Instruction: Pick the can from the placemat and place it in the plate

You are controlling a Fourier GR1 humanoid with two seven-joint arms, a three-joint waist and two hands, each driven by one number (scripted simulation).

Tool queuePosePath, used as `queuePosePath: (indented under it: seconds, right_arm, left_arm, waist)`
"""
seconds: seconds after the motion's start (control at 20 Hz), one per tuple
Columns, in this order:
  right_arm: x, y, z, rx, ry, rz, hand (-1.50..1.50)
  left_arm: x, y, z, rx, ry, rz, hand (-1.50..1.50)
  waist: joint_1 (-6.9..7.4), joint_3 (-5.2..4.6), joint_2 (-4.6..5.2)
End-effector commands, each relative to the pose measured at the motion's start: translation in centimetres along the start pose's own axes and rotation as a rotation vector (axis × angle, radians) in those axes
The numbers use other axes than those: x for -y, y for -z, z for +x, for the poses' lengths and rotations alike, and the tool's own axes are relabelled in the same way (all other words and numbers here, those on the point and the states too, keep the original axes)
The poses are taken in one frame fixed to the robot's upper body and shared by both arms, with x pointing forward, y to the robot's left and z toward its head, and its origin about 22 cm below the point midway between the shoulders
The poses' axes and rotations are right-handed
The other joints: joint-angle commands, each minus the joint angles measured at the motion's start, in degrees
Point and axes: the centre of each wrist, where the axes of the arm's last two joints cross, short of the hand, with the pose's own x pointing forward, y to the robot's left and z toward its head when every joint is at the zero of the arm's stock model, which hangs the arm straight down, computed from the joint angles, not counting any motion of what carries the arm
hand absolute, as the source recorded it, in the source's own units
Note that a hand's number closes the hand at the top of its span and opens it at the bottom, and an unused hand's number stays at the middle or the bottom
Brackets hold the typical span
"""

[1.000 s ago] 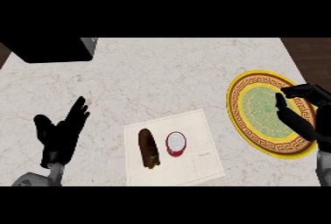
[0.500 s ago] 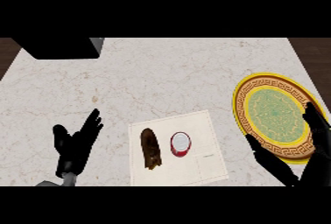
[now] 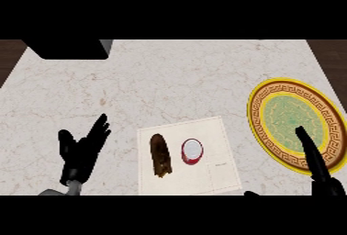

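Note:
A small red can [image 3: 192, 152] with a pale top stands on the cream placemat [image 3: 217, 137] at the lower middle of the head view. Beside it on the mat lies a dark brown lumpy object [image 3: 160, 154]. The yellow plate [image 3: 260, 119] with a green centre and patterned rim sits at the right. My right hand [image 3: 312, 158] shows at the lower right, fingers straight, lying over the plate's near rim and apart from the can. My left hand [image 3: 82, 148] rests open at the lower left, fingers up, left of the mat.
The white marble counter [image 3: 149, 82] spreads around everything. A black box [image 3: 68, 48] sits at the far left corner. Dark wood floor shows past the counter's left and right edges.
My right hand has pulled back from over the plate toward the lower right edge. The view has shifted, so the mat, can and plate sit slightly further right. The can has not moved on the mat.

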Motion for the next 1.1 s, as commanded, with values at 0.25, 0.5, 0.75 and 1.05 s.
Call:
queuePosePath:
  seconds: [0.25,0.5,0.75,1.05]
  right_arm:
    - [-4.3,0.0,7.6,-0.129,-0.209,0.144,-1.5]
    - [-7.7,1.7,11.0,-0.161,-0.265,0.157,-1.5]
    - [-10.7,1.5,10.3,-0.244,-0.294,0.221,-1.5]
    - [-11.6,1.8,11.6,-0.277,-0.24,0.285,-1.5]
  left_arm:
    - [-0.7,1.1,0.1,0.011,-0.004,-0.001,0.0]
    - [-0.3,1.9,0.9,0.006,-0.014,-0.003,0.0]
    - [0.1,0.2,0.1,-0.008,0.016,-0.021,0.0]
    - [-1.2,0.3,-0.5,0.001,0.005,-0.015,0.0]
  waist:
    - [0.73,0.12,0.15]
    - [0.39,0.23,0.06]
    - [0.58,0.27,-0.01]
    - [0.73,0.26,0.04]
